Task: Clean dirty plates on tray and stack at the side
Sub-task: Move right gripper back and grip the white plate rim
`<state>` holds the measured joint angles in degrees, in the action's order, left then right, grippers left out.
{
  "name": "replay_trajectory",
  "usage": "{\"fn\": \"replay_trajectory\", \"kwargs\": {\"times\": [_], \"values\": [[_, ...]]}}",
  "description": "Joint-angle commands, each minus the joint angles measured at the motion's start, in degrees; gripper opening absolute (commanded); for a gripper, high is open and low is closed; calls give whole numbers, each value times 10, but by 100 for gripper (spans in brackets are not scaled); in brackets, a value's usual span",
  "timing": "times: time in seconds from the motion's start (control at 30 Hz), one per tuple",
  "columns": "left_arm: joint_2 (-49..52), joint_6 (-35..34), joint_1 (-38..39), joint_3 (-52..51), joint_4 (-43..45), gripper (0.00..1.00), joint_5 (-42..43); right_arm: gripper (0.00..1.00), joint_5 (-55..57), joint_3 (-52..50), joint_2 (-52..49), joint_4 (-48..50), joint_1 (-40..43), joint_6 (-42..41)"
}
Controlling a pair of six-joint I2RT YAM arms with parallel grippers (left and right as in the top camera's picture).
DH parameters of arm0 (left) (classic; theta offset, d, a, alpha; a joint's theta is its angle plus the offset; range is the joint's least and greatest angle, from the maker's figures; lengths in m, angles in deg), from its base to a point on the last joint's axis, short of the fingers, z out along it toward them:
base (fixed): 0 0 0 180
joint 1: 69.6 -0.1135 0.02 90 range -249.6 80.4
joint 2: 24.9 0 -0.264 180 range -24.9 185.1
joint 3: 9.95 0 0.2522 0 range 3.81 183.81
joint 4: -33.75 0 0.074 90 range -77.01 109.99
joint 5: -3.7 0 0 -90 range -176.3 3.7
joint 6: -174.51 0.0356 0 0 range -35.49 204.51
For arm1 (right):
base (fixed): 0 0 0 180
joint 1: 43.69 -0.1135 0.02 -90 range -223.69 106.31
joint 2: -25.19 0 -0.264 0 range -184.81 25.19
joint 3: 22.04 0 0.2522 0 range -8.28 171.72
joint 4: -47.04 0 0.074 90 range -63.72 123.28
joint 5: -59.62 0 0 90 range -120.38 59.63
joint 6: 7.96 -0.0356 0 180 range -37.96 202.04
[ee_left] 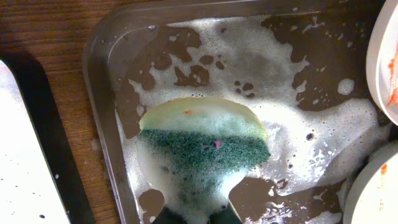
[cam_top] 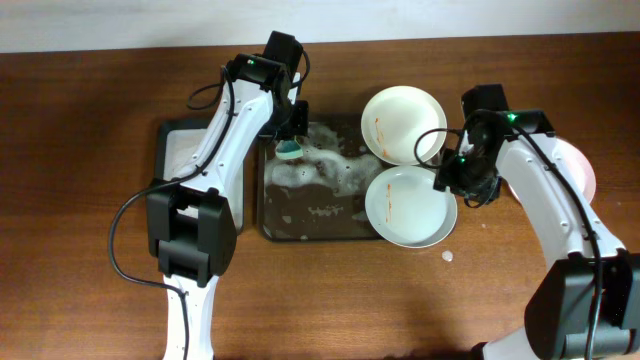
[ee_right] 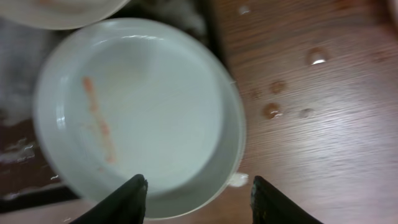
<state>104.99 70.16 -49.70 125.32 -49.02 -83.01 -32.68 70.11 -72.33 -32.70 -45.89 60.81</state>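
The dark tray (cam_top: pixel 300 228) lies mid-table, streaked with white foam (ee_left: pixel 298 99). My left gripper (cam_top: pixel 288 140) is shut on a foamy green and yellow sponge (ee_left: pixel 205 146) at the tray's far left end. Two white plates with orange smears rest on the tray's right end: one at the back (cam_top: pixel 400 122) and one at the front (cam_top: pixel 408 206). My right gripper (ee_right: pixel 199 194) is open astride the front plate (ee_right: pixel 140 106) rim, one finger over its inside and one over the table. A third plate (cam_top: pixel 584 165) lies on the table at the right, half hidden by my right arm.
A narrower dark tray (cam_top: pixel 178 150) with a pale inside lies left of the big tray. Water drops (ee_right: pixel 317 56) and a foam blob (cam_top: pixel 447 256) dot the wooden table (cam_top: pixel 90 150) to the right of the plates.
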Motion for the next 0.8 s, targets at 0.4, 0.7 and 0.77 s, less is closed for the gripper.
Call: {"fn": "replay_trajectory", "kwargs": {"times": [0.4,0.7,0.77], "values": [[-4,11,-2,8,-1,1,8,30,41,-190,-4,176,15,-7],[-4,11,-2,8,0,1,8,10,36,-206,-4,208,14,-7],[-4,11,-2,8,0,1,8,4,22,-206,-4,209,14,-2]]}}
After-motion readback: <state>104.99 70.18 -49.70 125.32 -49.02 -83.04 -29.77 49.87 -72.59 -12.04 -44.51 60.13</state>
